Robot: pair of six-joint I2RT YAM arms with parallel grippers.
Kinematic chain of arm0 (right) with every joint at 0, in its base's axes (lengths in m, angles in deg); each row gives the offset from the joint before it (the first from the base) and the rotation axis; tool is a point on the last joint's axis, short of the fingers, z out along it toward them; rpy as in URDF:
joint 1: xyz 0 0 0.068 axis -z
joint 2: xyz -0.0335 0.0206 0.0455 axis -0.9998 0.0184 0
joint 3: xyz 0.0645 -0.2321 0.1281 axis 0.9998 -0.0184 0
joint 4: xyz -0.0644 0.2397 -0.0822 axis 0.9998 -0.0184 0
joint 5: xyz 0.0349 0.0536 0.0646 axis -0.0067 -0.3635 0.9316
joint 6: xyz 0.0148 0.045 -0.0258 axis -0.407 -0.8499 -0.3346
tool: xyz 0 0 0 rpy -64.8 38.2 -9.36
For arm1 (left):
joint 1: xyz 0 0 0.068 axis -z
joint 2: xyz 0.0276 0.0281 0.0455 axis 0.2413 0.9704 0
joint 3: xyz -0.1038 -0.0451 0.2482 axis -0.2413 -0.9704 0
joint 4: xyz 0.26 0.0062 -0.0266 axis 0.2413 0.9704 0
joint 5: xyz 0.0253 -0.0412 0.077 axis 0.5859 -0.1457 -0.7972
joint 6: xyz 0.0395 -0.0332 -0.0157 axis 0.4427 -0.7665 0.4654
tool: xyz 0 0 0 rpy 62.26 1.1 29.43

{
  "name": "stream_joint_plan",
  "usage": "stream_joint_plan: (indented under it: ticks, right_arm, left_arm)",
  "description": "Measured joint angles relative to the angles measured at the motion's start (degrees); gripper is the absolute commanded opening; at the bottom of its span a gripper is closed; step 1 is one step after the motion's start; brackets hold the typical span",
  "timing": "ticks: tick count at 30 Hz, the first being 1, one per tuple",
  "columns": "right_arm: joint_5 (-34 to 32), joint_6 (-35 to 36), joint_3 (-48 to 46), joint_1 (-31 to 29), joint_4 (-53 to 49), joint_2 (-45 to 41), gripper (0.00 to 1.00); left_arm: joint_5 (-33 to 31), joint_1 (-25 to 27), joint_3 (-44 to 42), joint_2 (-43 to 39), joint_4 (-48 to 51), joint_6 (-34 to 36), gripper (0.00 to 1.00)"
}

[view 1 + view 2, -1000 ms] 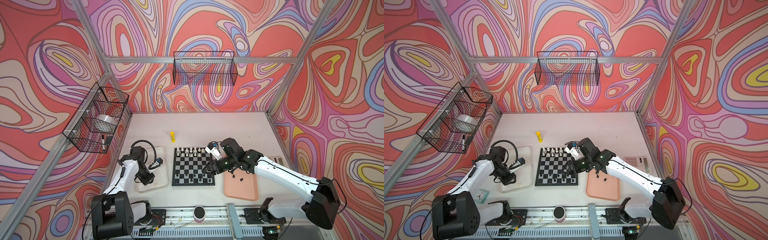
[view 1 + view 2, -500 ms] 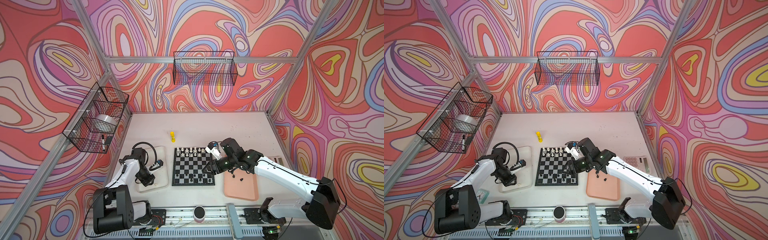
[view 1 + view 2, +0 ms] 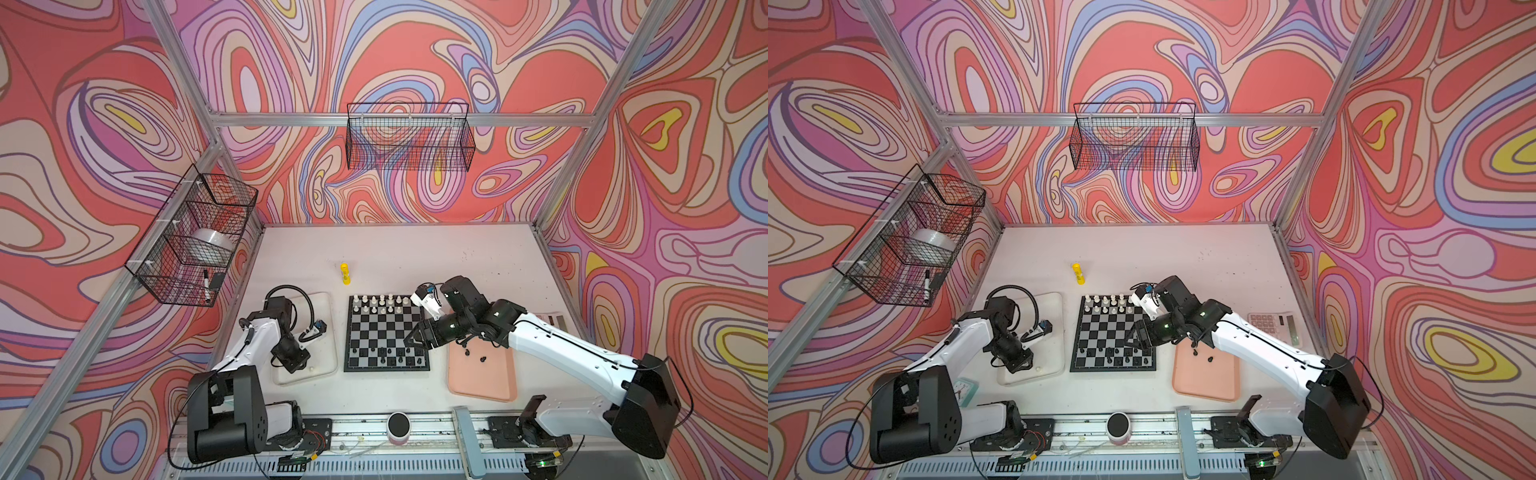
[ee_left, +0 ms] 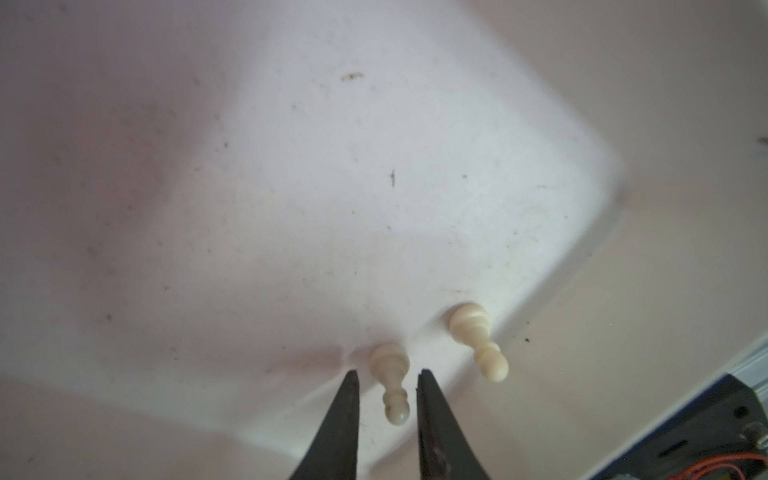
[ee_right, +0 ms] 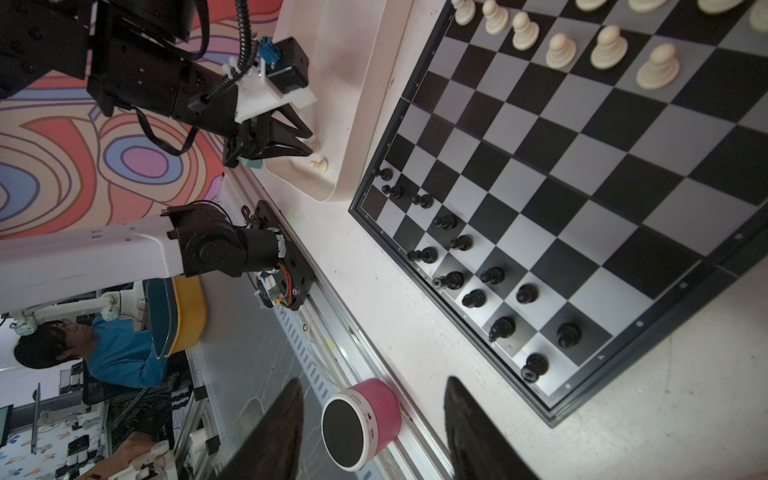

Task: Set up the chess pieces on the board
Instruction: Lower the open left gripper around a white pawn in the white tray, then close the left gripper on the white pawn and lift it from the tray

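Piece: cream pawn (image 4: 390, 380), standing upright on the floor of the whitish tray (image 4: 291, 166), close to one corner.
Neighbour: second cream pawn (image 4: 478, 338), also standing upright, just beside the first but not touching it.
Handling, my guess: tiny, light, hard smooth plastic. It is round, so it may roll or squirt out from narrow tips. It looks sturdy, not fragile.
Where to hold: across the slim stem between head and base, tips square to it. The collar under the head should stop it sliding through.
Left gripper (image 4: 387, 374): my jaws stand narrowly apart, one tip on each side of that stem with a sliver of gap on both sides. Nothing is clamped.
Board (image 3: 386, 328): it lies between the two trays. Cream men (image 3: 380, 303) stand in the far rows, black men (image 3: 382, 357) in the near rows, both sides with gaps.
Right gripper (image 5: 374, 380): jaws apart and empty, hovering over the board's edge on the pink tray's side.
Pink tray (image 3: 482, 386): two black pieces (image 3: 467, 353) lie on it.
Risk: nudging the neighbour, or the pawn swinging in the grip once lifted.
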Motion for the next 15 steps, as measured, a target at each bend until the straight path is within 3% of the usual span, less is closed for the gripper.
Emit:
stream_joint_plan:
  ticks: [15]
  right_arm:
    - [-0.13, -0.24, -0.33, 0.0, 0.0, 0.0, 0.56]
  left_arm:
    - [-0.15, 0.0, -0.24, 0.09, -0.35, 0.15, 0.12]
